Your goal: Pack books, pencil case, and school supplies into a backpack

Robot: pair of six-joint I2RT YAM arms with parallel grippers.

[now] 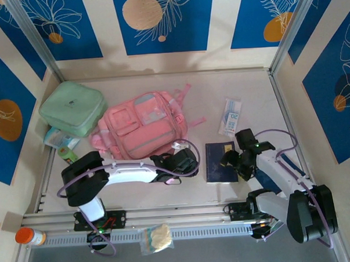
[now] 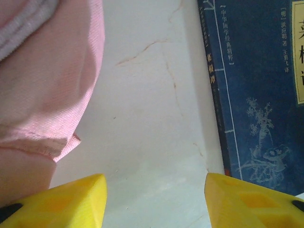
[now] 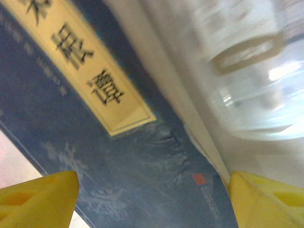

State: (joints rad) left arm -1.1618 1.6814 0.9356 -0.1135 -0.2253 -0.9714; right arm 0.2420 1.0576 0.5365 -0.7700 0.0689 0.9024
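Observation:
The pink backpack point(image 1: 146, 129) lies flat in the middle of the table; its fabric edge point(image 2: 47, 85) is at the left of the left wrist view. A navy-blue book point(image 1: 220, 162) with a pale label lies to its right. My left gripper point(image 1: 191, 159) is open over bare table point(image 2: 154, 199), between the backpack and the book's spine point(image 2: 213, 80). My right gripper point(image 1: 228, 159) hangs open just above the book's cover point(image 3: 154, 199), with nothing held. The white pencil case point(image 1: 230, 117) with blue markings lies behind the book. The yellow paperback is out of view.
A mint-green zip case point(image 1: 72, 108) sits at the back left, with a small packet point(image 1: 58, 136) and a green stick point(image 1: 65, 153) beside it. An orange-capped bottle point(image 1: 29, 236) and a clear bag point(image 1: 155, 237) rest on the front rail. Clear plastic point(image 3: 256, 71) lies beyond the book's edge.

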